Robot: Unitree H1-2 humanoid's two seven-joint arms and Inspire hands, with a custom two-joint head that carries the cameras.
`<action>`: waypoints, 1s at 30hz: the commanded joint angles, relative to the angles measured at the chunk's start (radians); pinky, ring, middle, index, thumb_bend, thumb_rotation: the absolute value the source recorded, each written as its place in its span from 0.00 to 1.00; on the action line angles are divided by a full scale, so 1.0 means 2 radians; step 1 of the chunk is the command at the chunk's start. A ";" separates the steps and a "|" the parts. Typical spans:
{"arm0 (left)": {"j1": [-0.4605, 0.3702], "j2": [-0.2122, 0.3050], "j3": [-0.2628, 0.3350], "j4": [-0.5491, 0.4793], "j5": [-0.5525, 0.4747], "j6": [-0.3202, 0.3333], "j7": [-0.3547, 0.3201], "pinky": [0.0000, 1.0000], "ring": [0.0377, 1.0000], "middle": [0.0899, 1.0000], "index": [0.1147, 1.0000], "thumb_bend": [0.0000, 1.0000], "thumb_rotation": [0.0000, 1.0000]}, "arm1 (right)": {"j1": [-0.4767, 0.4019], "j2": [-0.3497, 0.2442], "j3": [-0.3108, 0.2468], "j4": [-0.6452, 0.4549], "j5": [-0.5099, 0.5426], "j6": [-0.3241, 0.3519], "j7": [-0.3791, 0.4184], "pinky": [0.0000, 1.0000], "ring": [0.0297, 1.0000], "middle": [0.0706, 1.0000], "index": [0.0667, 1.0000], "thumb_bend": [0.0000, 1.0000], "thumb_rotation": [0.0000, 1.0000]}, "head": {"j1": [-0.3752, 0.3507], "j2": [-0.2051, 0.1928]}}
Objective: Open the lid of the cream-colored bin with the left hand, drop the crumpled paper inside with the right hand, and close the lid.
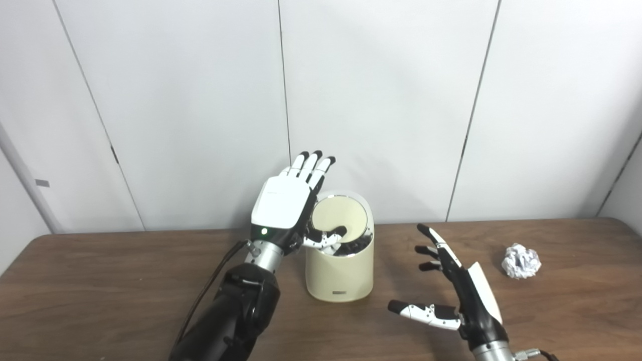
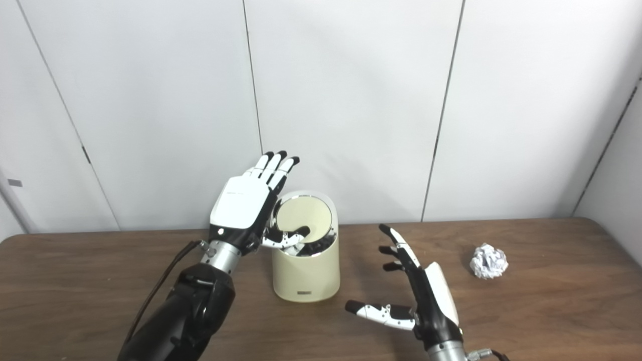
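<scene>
The cream-colored bin [image 1: 341, 273] stands on the brown table near the back wall. Its round lid [image 1: 340, 215] is closed, with a dark glossy rim at the front. My left hand [image 1: 286, 205] is open beside the bin's left side, fingers pointing up, thumb pressed onto the lid's lower edge. My right hand [image 1: 451, 286] is open and empty, to the right of the bin, above the table. The crumpled paper [image 1: 521, 260] lies on the table further right, apart from the right hand; it also shows in the right eye view [image 2: 488, 260].
The wooden table [image 1: 100, 281] stretches across the view, with white wall panels close behind the bin. A black cable [image 1: 210, 286] runs along my left forearm.
</scene>
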 commanded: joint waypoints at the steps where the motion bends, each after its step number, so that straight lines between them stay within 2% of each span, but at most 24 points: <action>1: -0.008 0.000 0.008 -0.004 -0.003 0.003 -0.003 0.87 1.00 1.00 1.00 1.00 0.16 | -0.017 -0.002 -0.001 -0.017 0.002 -0.011 -0.007 0.67 0.81 0.93 0.90 0.88 0.33 | 0.000 0.000; 4: -0.003 -0.013 0.034 -0.012 -0.044 -0.006 0.006 0.84 1.00 1.00 1.00 0.99 0.16 | -0.016 -0.003 -0.001 -0.016 0.005 -0.013 -0.006 0.66 0.80 0.93 0.90 0.88 0.34 | 0.002 0.000; 7: -0.001 -0.027 0.066 -0.019 -0.090 -0.021 0.017 0.77 0.98 1.00 1.00 0.92 0.18 | -0.015 -0.006 -0.002 -0.011 0.012 -0.017 -0.005 0.68 0.81 0.93 0.90 0.88 0.34 | 0.003 0.000; 9: -0.002 -0.033 0.084 -0.024 -0.115 -0.031 0.019 0.71 0.92 0.95 0.97 0.85 0.21 | -0.014 -0.007 -0.001 -0.010 0.013 -0.017 -0.004 0.68 0.81 0.93 0.90 0.88 0.34 | 0.004 0.000; 13: -0.005 -0.046 0.122 -0.030 -0.174 -0.059 0.026 0.72 0.88 0.92 0.95 0.78 0.22 | -0.012 -0.008 0.000 -0.015 0.013 -0.010 -0.001 0.68 0.81 0.92 0.89 0.88 0.35 | 0.006 0.000; 18: -0.004 -0.059 0.160 -0.046 -0.235 -0.069 0.017 0.63 0.82 0.88 0.92 0.78 0.13 | -0.008 -0.008 0.003 -0.023 0.010 -0.002 0.005 0.69 0.81 0.92 0.90 0.87 0.34 | 0.008 0.000; 23: 0.003 -0.060 0.180 -0.058 -0.283 -0.079 0.002 0.65 0.83 0.88 0.90 0.74 0.13 | -0.005 -0.007 0.004 -0.028 0.011 0.008 0.010 0.71 0.83 0.93 0.90 0.86 0.34 | 0.008 0.000; 27: 0.026 -0.059 0.196 -0.088 -0.331 -0.058 -0.026 0.63 0.81 0.87 0.86 0.73 0.17 | -0.004 -0.008 0.005 -0.029 0.009 0.010 0.010 0.72 0.83 0.93 0.90 0.85 0.34 | 0.010 0.001; 30: 0.047 -0.057 0.203 -0.109 -0.362 -0.048 -0.050 0.65 0.82 0.85 0.83 0.72 0.17 | -0.004 -0.008 0.005 -0.028 0.009 0.010 0.009 0.72 0.83 0.93 0.91 0.85 0.34 | 0.010 0.000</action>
